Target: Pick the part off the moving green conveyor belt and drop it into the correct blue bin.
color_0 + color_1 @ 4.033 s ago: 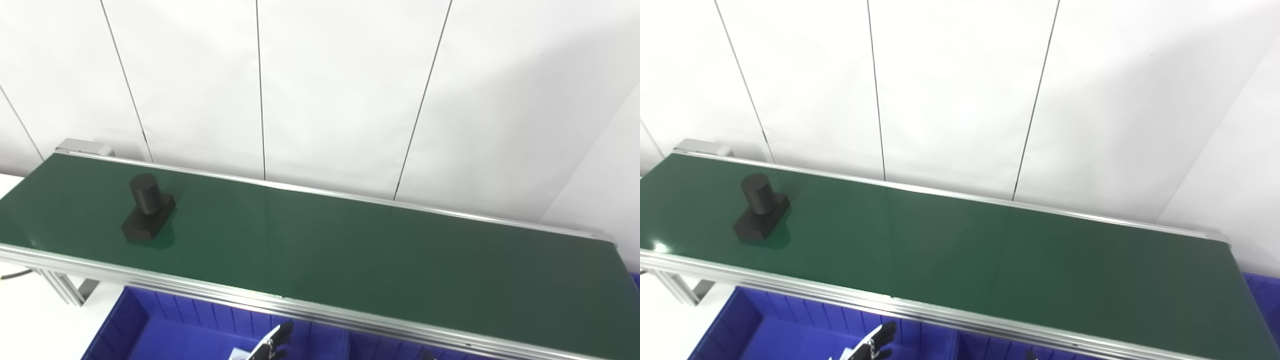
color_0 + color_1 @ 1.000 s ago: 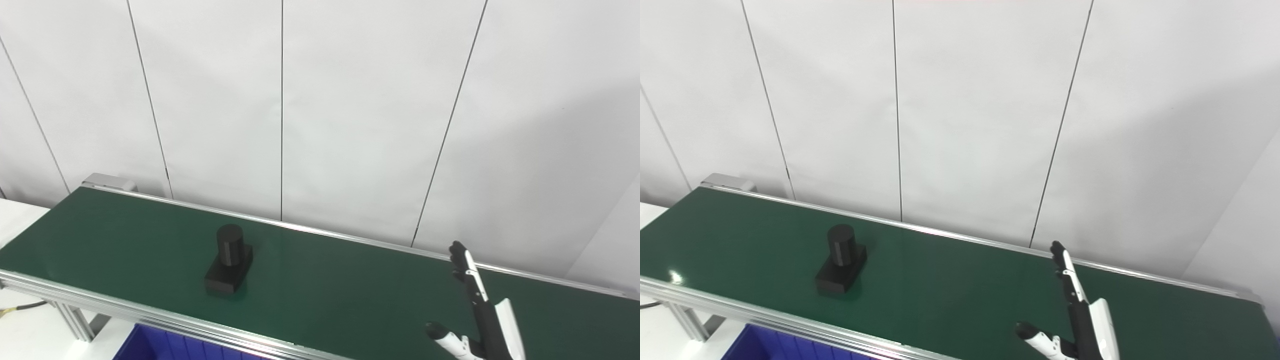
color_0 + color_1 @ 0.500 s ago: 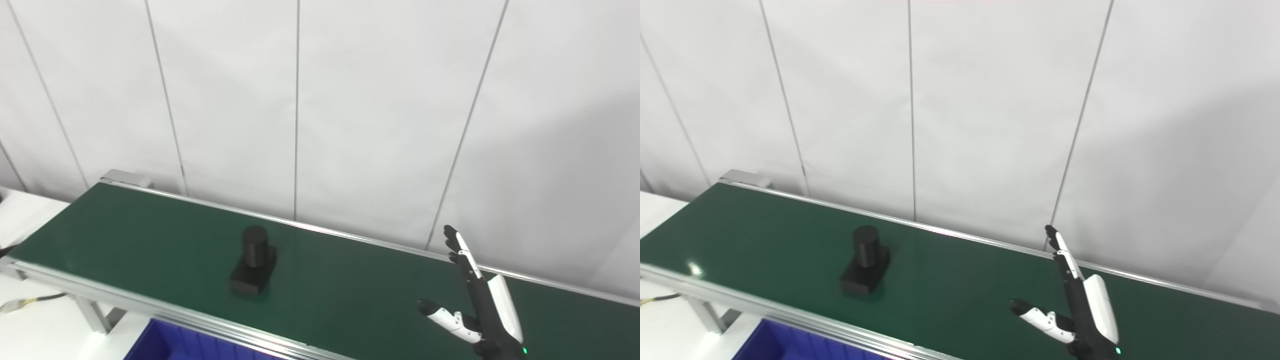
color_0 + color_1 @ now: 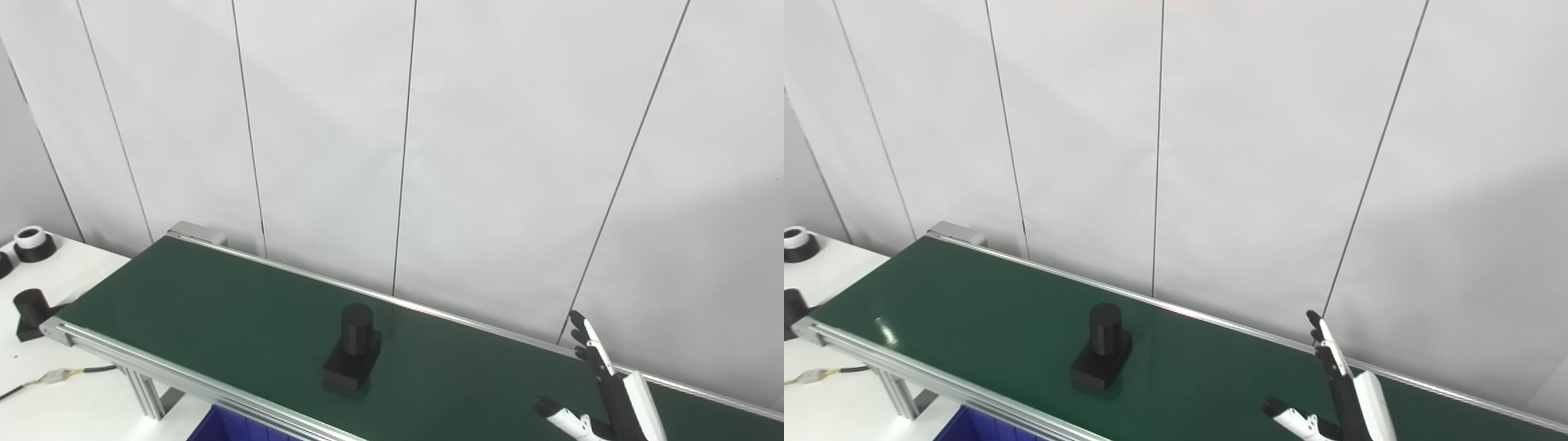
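Note:
The part point(image 4: 353, 356) is black, a short upright cylinder on an oblong base. It stands on the green conveyor belt point(image 4: 202, 306) near the belt's middle. My right hand point(image 4: 603, 392) is open, fingers straight and pointing away, thumb spread to the left. It hovers over the belt well to the right of the part and holds nothing. It also shows in the right eye view point(image 4: 1338, 389). My left hand is not in view. A corner of a blue bin point(image 4: 220, 425) shows under the belt's near rail.
A white table point(image 4: 55, 392) lies left of the belt's end with several black parts, one point(image 4: 30, 309) beside the belt corner and one with a white top point(image 4: 30, 242) further back. A cable point(image 4: 55, 376) runs across it. White wall panels stand behind the belt.
The camera has turned left and up, bringing the white table into view. The part has travelled right along the belt, toward my right hand. My right hand stays open over the belt.

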You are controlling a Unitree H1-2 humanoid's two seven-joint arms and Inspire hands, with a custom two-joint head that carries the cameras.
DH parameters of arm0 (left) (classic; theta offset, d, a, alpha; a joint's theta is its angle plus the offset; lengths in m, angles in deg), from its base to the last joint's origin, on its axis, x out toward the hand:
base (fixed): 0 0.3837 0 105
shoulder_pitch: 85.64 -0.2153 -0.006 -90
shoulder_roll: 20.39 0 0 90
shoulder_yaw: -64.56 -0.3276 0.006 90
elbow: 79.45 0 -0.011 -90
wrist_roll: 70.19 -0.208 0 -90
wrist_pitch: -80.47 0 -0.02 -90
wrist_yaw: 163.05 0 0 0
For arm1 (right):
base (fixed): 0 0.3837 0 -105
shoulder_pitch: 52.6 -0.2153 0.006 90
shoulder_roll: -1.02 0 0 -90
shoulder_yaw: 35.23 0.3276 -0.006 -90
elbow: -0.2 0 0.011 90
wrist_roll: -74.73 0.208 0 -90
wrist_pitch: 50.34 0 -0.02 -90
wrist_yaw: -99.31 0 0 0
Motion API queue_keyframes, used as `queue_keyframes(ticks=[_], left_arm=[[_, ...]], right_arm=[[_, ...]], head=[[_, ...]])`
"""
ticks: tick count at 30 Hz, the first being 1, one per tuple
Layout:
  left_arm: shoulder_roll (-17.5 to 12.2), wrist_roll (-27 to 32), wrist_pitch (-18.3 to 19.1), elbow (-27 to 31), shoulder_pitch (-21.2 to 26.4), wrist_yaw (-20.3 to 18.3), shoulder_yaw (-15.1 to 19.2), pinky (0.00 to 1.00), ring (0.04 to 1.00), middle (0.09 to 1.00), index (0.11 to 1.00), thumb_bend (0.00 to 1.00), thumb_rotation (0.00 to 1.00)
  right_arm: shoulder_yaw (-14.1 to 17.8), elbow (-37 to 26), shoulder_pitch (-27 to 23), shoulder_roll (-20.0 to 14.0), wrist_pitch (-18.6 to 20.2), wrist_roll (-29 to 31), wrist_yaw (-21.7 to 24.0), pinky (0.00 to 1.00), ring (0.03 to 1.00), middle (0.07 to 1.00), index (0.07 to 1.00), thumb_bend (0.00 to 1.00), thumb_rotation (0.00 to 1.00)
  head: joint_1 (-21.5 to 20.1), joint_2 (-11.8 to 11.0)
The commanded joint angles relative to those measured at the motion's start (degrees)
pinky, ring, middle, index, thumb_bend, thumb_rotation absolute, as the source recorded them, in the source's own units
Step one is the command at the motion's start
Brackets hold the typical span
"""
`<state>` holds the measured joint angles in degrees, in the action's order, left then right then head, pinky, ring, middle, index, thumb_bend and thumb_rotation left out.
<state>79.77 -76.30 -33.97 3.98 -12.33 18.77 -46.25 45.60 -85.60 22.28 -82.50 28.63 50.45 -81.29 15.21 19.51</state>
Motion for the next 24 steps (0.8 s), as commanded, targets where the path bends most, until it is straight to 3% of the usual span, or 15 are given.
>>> queue_keyframes(ticks=[1, 16, 24], left_arm=[[0.0, -0.3, -2.5, 1.6, 0.3, 1.1, -0.3, 0.77, 0.858, 0.866, 0.829, 0.87, 0.88], [-1.7, -1.1, -2.5, 2.5, -0.2, 3.1, -2.1, 0.75, 0.841, 0.858, 0.829, 0.87, 0.89], [-3.3, -0.1, -2.5, 3.9, -1.3, 2.5, -2.7, 0.77, 0.86, 0.87, 0.84, 0.85, 0.89]], right_arm=[[-0.3, -0.2, -3.1, 0.2, 0.5, -0.6, 0.2, 0.86, 0.931, 0.964, 0.982, 0.81, 0.81], [-4.8, 6.2, -11.1, 2.9, 7.3, -4.5, 2.5, 0.81, 0.9, 0.941, 0.97, 0.87, 0.75], [-7.2, 9.2, -13.6, 5.7, 10.5, -7.5, 1.4, 0.8, 0.903, 0.949, 0.976, 0.94, 0.77]], head=[[-0.1, 0.1], [-2.1, 0.6], [-7.2, 2.1]])
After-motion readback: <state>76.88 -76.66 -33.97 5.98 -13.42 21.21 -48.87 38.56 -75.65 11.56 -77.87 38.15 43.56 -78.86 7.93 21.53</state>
